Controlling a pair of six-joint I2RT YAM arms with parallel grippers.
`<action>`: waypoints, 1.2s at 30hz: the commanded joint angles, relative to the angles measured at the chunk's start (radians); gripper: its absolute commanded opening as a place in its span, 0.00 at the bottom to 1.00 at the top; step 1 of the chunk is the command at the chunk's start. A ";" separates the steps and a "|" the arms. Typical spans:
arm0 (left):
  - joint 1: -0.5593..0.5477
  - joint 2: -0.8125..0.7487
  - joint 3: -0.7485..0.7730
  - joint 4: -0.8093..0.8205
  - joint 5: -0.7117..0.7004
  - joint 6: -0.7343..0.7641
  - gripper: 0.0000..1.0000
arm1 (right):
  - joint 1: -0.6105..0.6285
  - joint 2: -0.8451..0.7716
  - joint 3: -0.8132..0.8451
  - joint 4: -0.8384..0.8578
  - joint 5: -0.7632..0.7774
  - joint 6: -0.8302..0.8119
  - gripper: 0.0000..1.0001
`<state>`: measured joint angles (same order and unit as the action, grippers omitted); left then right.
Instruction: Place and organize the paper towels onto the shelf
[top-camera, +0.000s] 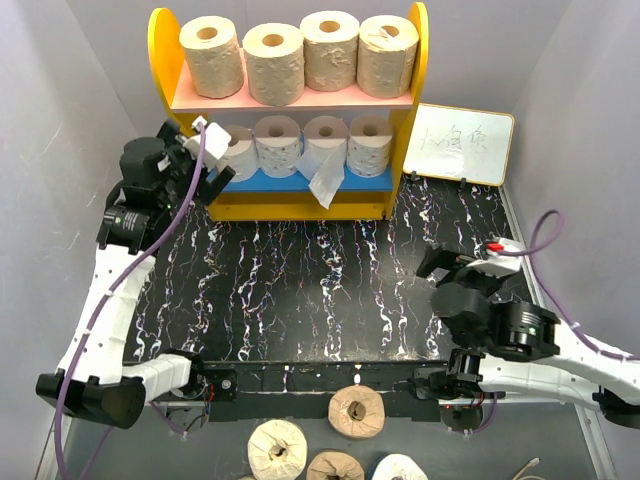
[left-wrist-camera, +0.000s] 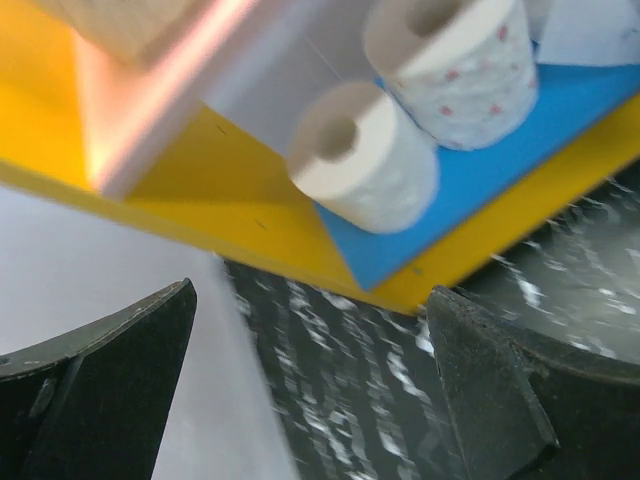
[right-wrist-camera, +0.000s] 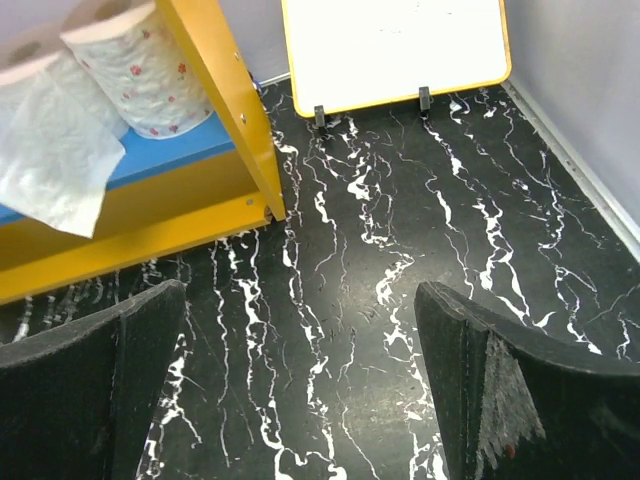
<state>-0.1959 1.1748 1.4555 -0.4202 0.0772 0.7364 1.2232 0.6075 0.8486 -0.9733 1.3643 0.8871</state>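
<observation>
The shelf has yellow side panels, a pink upper board and a blue lower board. Four tan-brown paper towel rolls lie on the pink board. Four white rolls lie on the blue board, and one trails a loose sheet. My left gripper is open and empty at the shelf's lower left end, next to the leftmost white roll. A pink-dotted roll lies beyond it. My right gripper is open and empty above the table, right of centre. Its view shows a dotted roll and the sheet.
A small white writing board leans at the back right, beside the shelf's right panel. Several more rolls lie below the table's near edge. Grey walls close in left, right and behind. The black marbled table lies between the arms.
</observation>
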 joint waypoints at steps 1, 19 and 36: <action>0.001 -0.114 -0.149 -0.069 -0.053 -0.357 0.99 | 0.001 -0.153 -0.036 0.134 0.003 -0.106 0.99; 0.297 -0.308 -0.313 -0.052 0.171 -0.769 0.99 | 0.002 0.026 -0.040 0.173 -0.056 -0.170 0.99; 0.429 -0.385 -0.378 -0.038 0.008 -1.039 0.99 | 0.002 -0.101 -0.063 0.232 -0.085 -0.223 0.99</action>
